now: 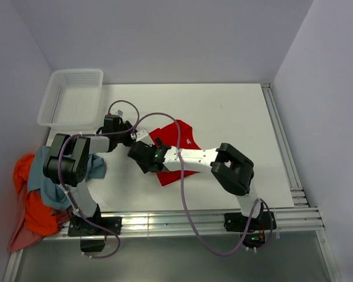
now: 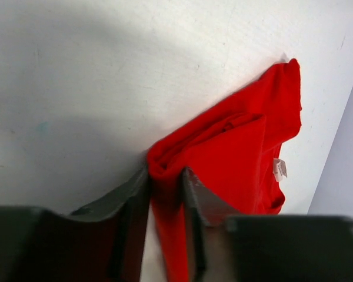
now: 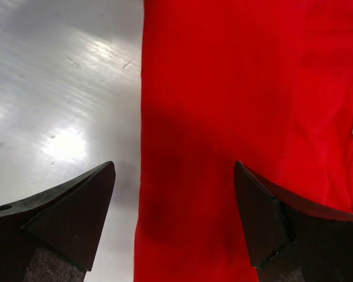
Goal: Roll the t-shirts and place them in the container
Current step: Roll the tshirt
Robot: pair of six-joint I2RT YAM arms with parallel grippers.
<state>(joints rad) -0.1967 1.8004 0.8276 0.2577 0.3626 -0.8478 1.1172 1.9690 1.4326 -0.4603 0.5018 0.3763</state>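
One red t-shirt (image 1: 185, 138) lies spread on the surface (image 1: 235, 111), unrolled; more t-shirts (image 1: 35, 194) sit heaped at the left; left wrist view: the left gripper (image 2: 165, 176) pinches its bunched corner; right wrist view: the right gripper (image 3: 173, 170) hangs spread over its edge; rolling looks barely begun.

Left arm: upper link raised from its base, elbow bent, forearm reaching inward across the bench toward the other arm. Left gripper (image 2: 165, 179) is angled down to the bench surface, jaws drawn close and pinching a bunched fold of the red t-shirt (image 2: 241, 141) between the fingers.

Right arm: elbow folded high, forearm stretched inward and low, its wrist just beside the left gripper. Right gripper (image 3: 173, 170) points downward with jaws spread wide and nothing between them. Its left finger stands over bare bench, its right finger over the red cloth. Contact with the surface cannot be determined.
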